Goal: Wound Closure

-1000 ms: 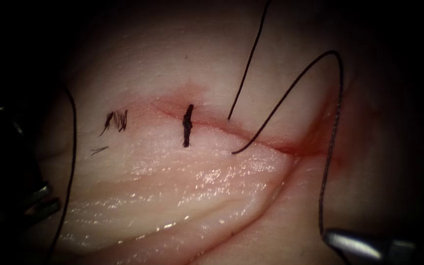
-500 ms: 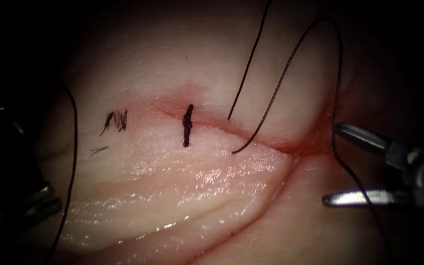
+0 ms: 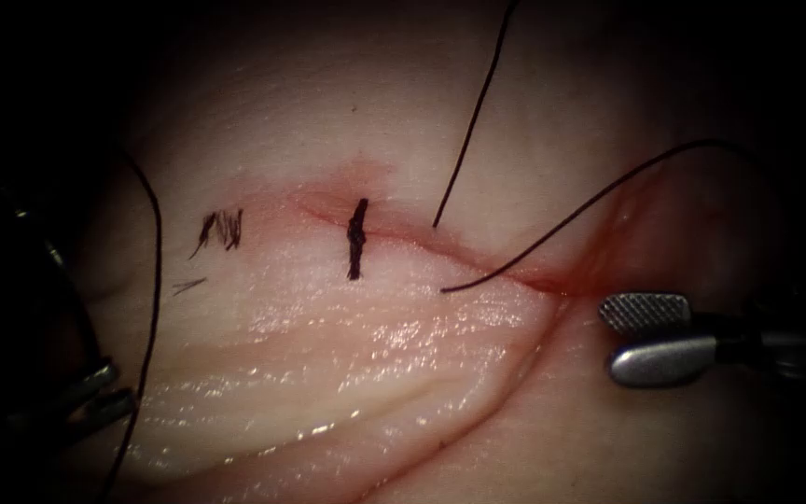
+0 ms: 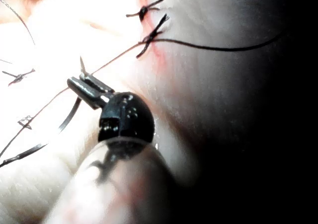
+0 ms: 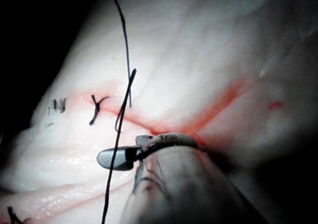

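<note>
In the endoscope view the tissue [image 3: 375,355] has its cut [image 3: 478,261] running across, red with fluid at the right end. One tied stitch [image 3: 356,238] crosses it. Thread [image 3: 571,219] leaves the tissue just right of that stitch and arcs away to the right. A second strand [image 3: 473,112] rises upward. My right tool [image 3: 610,338] lies at the cut's right end, jaws slightly open, one ridged inner face showing, holding nothing. In the right wrist view the thread [image 5: 117,134] passes in front of the right tool [image 5: 119,149]. My left tool [image 3: 109,392] sits far left. In its wrist view the left tool [image 4: 75,83] is shut on the needle [image 4: 67,119] near one end, clear of the tissue.
Short cut thread ends [image 3: 221,229] lie left of the tied stitch. A long strand [image 3: 153,261] hangs down the tissue's left side beside the left tool. Other tied stitches [image 4: 149,33] sit beyond the left tool in its wrist view.
The right tool rose from the lower right edge, opened wide beside the thread, then narrowed its jaws at the cut's right end. The thread's tall loop dropped into a lower arc. The left tool shifted slightly.
</note>
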Robot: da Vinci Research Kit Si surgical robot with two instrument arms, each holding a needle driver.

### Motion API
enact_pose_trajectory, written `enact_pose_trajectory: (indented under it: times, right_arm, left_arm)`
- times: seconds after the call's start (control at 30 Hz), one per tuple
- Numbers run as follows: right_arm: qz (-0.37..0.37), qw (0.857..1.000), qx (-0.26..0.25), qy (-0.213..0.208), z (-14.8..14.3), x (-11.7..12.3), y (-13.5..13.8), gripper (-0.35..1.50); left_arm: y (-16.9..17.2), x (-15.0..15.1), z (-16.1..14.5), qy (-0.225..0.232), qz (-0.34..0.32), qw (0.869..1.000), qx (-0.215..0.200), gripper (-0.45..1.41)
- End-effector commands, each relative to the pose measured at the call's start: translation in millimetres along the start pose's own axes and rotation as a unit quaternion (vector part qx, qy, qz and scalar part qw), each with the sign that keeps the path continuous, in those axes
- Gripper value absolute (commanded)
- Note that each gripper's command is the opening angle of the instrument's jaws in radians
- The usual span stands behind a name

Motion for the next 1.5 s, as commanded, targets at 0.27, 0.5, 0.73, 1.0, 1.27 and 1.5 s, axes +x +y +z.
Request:
enact_pose_trajectory:
  times: [0.27, 0.5, 0.73, 1.0, 1.27, 1.5]
  right_arm:
    - [-0.315, 0.948, -0.03, 0.041, 0.5, 0.7, 1.1, 1.09]
    - [-0.496, 0.866, -0.067, -0.022, 3.3, 1.1, 1.7, 1.23]
    - [-0.478, 0.873, -0.094, -0.023, 6.4, 1.5, 4.5, 1.2]
    - [-0.449, 0.887, -0.106, -0.001, 7.5, 2.5, 7.4, 1.18]
    - [-0.446, 0.889, -0.102, 0.015, 8.0, 2.9, 6.5, 1.08]
    - [-0.45, 0.887, -0.098, 0.028, 8.5, 3.4, 4.6, 0.81]
  left_arm:
    - [0.5, -0.2, 0.7, 0.0, 0.0, 1.0, 0.0, -0.45]
    - [0.5, -0.2, 0.7, 0.001, 0.0, 1.0, 0.0, -0.45]
    - [0.5, -0.1, 0.6, 0.001, 0.0, 1.0, 0.0, -0.45]
    - [0.5, -0.1, 0.6, 0.0, 0.0, 1.0, 0.001, -0.45]
    - [0.5, -0.2, 0.6, 0.0, 0.0, 1.0, 0.001, -0.45]
    - [0.5, -0.2, 0.6, 0.0, -0.003, 1.0, 0.001, -0.45]
